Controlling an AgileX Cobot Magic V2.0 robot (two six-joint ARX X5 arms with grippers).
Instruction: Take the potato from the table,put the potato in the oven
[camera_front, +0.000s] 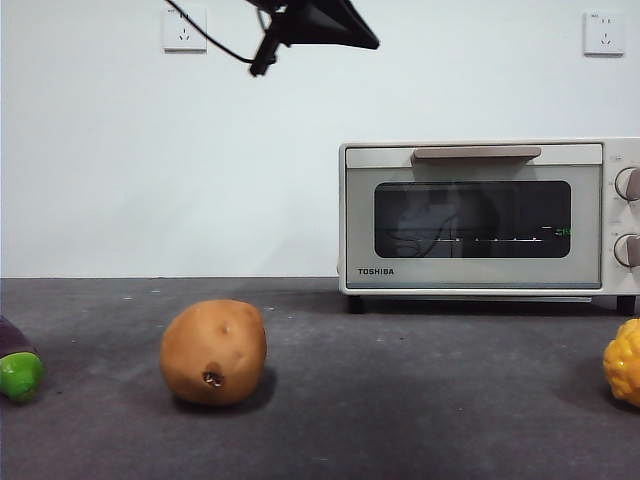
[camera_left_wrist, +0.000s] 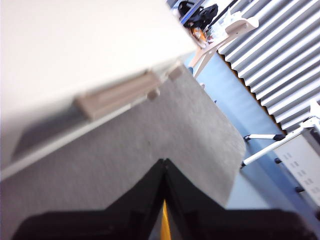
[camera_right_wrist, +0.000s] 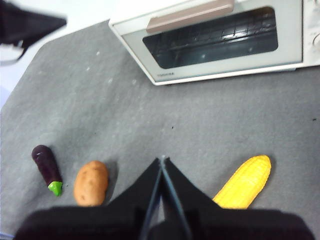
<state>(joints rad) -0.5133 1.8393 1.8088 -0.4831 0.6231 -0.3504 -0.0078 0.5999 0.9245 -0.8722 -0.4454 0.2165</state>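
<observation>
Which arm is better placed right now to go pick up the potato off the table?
Probably the right. Its gripper, jaws shut, hangs above the table with the potato in its wrist view. The left gripper, also shut, sits close by the oven, with no potato in view.

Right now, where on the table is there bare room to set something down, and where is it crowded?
The widest free patch of the table lies between the oven front and the row of potato, eggplant and corn. A second gap lies between the potato and the corn. It is tightest by the eggplant and potato, which lie close together but apart.
</observation>
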